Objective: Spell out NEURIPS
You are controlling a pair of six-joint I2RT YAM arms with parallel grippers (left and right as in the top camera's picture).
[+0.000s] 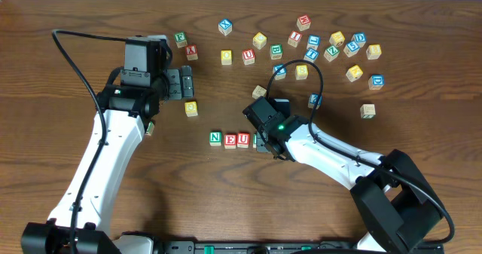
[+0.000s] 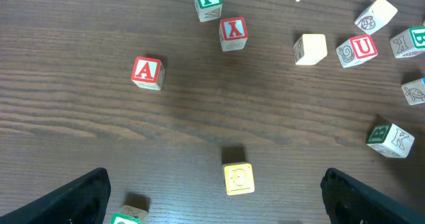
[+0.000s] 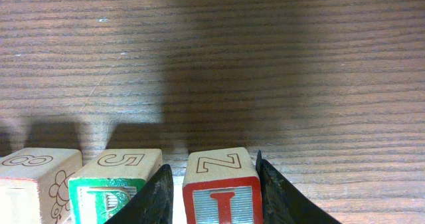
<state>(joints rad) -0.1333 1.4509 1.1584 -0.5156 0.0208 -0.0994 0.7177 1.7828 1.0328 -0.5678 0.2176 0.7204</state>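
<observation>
Only right wrist view shows right gripper (image 3: 211,164) flanking I cube (image 3: 222,201), grip uncertain; left gripper (image 2: 214,177) wide open

We see the green N (image 1: 215,138), red E (image 1: 230,139) and red U (image 1: 243,139) upright, side by side in 1 row. The green R (image 3: 109,192) stands next in line, the red I (image 3: 220,197) just beside it.

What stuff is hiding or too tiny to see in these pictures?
- Overhead: the right gripper covers the blocks after the U block, hiding their letters.
- Right wrist: the bottom edge cuts off the I block and green block; whether the fingers squeeze the I block is unclear.
- Left wrist: the bottom edge cuts off one block.
- Overhead: far blocks' letters are mostly too small.
</observation>
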